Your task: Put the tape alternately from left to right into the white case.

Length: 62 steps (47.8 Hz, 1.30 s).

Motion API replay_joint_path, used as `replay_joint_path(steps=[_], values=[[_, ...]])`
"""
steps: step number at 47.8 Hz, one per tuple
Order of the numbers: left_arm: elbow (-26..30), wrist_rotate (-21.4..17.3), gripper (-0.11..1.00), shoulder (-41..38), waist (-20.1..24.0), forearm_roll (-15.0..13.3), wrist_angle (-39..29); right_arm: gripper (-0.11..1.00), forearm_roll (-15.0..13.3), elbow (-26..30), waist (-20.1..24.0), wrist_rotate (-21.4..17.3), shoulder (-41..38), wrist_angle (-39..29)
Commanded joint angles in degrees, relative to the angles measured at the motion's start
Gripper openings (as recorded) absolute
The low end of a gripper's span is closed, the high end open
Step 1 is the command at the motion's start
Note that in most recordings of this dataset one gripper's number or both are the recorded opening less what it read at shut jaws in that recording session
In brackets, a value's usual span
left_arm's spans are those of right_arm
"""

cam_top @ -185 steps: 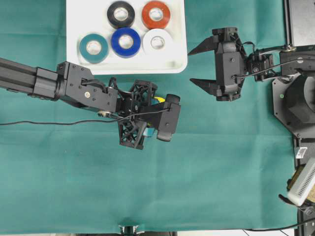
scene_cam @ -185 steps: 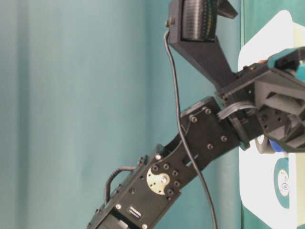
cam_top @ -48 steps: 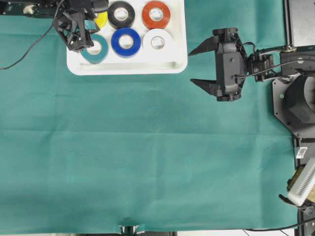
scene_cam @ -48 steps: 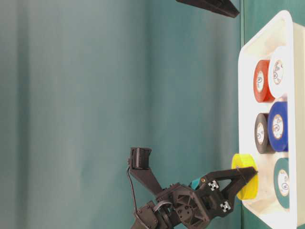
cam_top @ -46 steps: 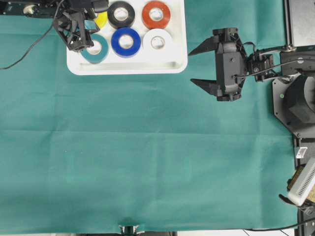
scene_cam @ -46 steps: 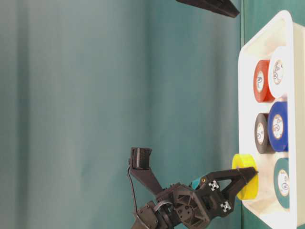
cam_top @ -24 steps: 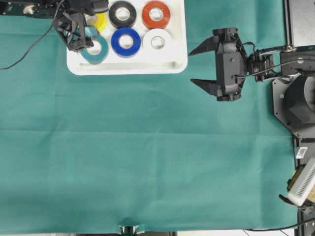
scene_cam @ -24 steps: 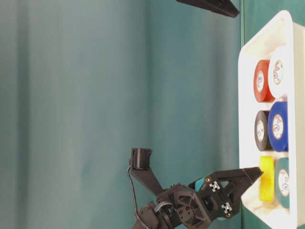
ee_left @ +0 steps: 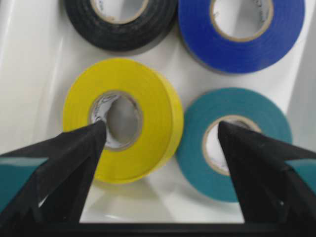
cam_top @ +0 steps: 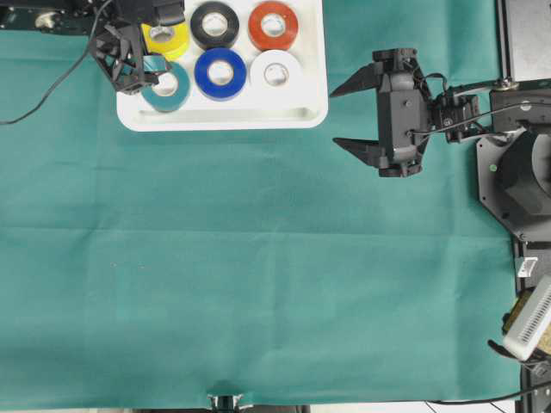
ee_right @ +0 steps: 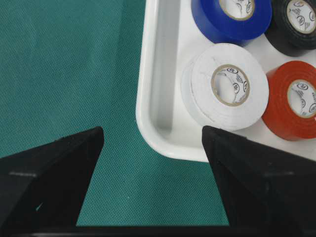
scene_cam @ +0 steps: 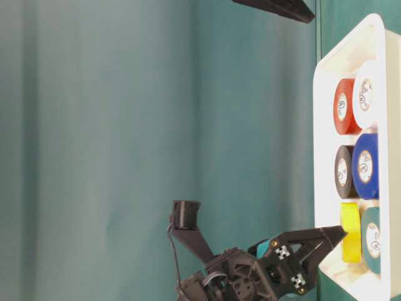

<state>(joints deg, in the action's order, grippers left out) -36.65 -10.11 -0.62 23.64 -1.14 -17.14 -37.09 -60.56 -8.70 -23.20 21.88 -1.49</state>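
Left gripper: fingers spread wide, holding nothing, poised over the yellow roll and teal roll, which lie flat side by side in the white case. Right gripper: fingers likewise parted and empty, hovering above the green cloth just beside the case's near corner. All six rolls rest inside the case: yellow, black, red-orange in one row; teal, blue, white in the other.
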Motion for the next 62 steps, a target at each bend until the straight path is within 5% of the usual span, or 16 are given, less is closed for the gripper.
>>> replay_joint_path(steps=[1, 47, 62], values=[[-0.1, 0.0, 0.99, 2.9, -1.6, -0.1, 0.4, 0.87, 0.0, 0.6, 0.1, -0.1, 0.3, 0.4], [-8.3, 0.7, 0.98, 12.6, -20.3, -0.4, 5.1, 0.87, 0.1, 0.5, 0.1, -0.2, 0.3, 1.9], [-10.6, 3.2, 0.98, 13.6, -22.4, -0.4, 7.8, 0.87, 0.1, 0.4, 1.2, -0.3, 0.4, 3.1]])
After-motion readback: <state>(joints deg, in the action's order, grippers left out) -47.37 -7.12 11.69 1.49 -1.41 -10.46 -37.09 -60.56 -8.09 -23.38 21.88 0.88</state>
